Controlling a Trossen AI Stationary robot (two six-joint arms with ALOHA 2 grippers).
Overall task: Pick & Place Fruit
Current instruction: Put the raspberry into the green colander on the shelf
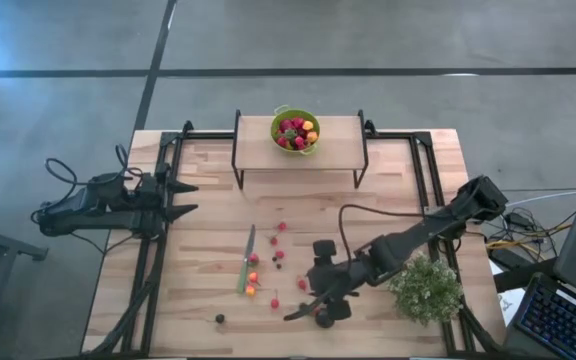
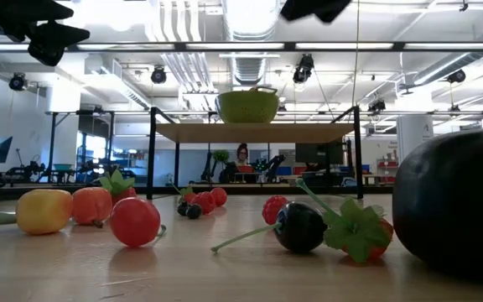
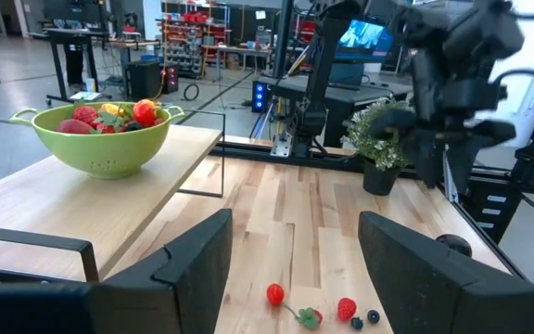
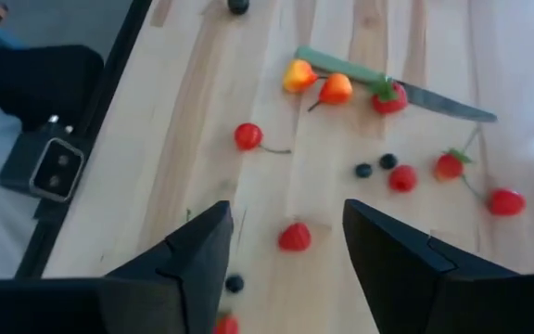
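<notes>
A light wooden table (image 1: 208, 215) carries a raised shelf (image 1: 258, 140) along its far edge, and on that shelf sits a green bowl (image 1: 295, 131) already heaped with red and orange pieces. Most of the fruit (image 1: 273, 262) lies loose on the table's middle and near part: small red berries, a few dark ones, and orange and yellow pieces. A knife (image 1: 247, 258) with a green handle lies among them, its blade pointing toward the shelf, with an orange piece and a red one touching its handle end. One dark berry (image 1: 220, 319) sits alone near the front edge. A bushy pale-green plant (image 1: 426, 288) stands at the right side of the table, just beside the right arm's forearm.

The right gripper (image 1: 320, 302) hangs well above the near part of the table, right of the scattered berries, its arm reaching in slantwise from the right rear corner. In the right wrist view its fingers (image 4: 193, 260) stand apart with nothing between them, a red berry (image 4: 295, 237) on the wood below the gap.

The left gripper (image 1: 180, 198) waits at the table's left edge, level, pointing inward, jaws wide and empty.
</notes>
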